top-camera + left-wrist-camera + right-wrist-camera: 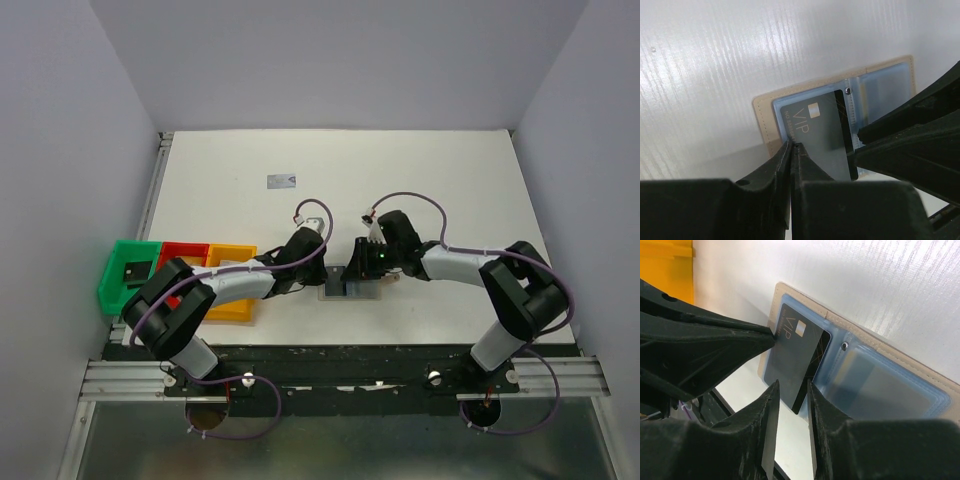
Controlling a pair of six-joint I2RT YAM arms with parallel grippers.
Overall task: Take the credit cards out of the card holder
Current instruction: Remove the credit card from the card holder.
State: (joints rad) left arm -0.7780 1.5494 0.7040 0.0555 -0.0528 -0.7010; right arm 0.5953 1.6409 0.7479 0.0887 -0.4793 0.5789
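Black end effectors [792, 146], grey-white arms [240, 284], purple cables [412, 197]

Left wrist view: the black card [822, 135] slips its 7 o'clock corner in between my left pincer [794, 146] tips, so that corner's gone from sight. My right pincer [856, 146] blocks the card holder [765, 107] from 3 to 5 o'clock.

Right wrist view: the holder runs off the frame at 4 o'clock, its far pocket is a blur, and the yellow bin [665, 265] is cut at 10 o'clock.

Up top, both pincers partly cover the holder. At 11 o'clock from it a pale card [282, 180] lies on the tabletop [450, 180], too small to read.
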